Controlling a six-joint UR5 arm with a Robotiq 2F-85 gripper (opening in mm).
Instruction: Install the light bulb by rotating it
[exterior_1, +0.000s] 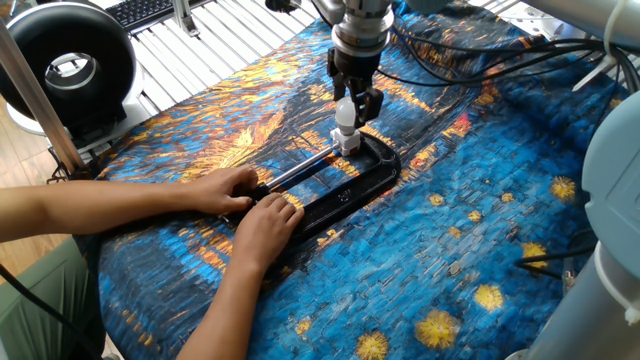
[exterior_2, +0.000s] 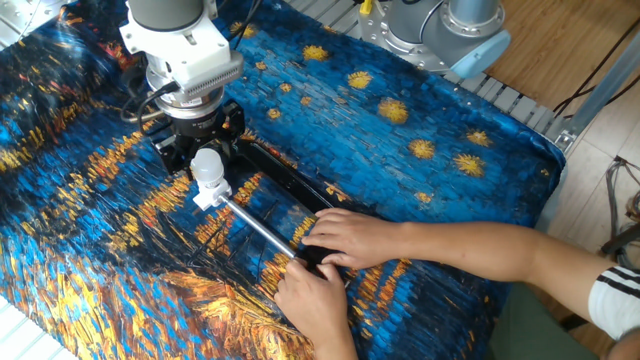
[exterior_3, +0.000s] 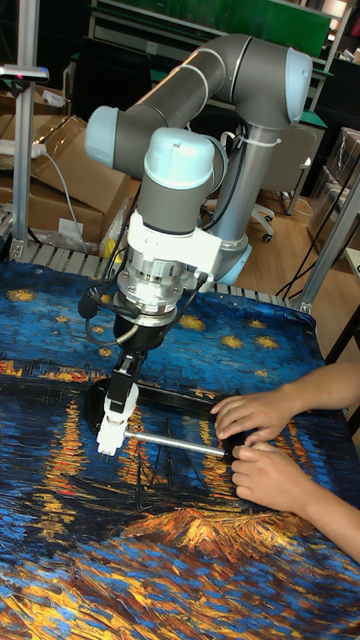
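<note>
The light bulb is a small white globe standing upright in a white socket block. The block is held at the end of a black C-clamp lying on the cloth. My gripper hangs straight down over the bulb. Its black fingers stand apart on either side of the globe's top, open. A person's two hands press on the clamp's other end.
A blue and orange painted cloth covers the table. A black round fan stands at the far left corner in one fixed view. Cables trail behind the arm. Its base stands at the table edge.
</note>
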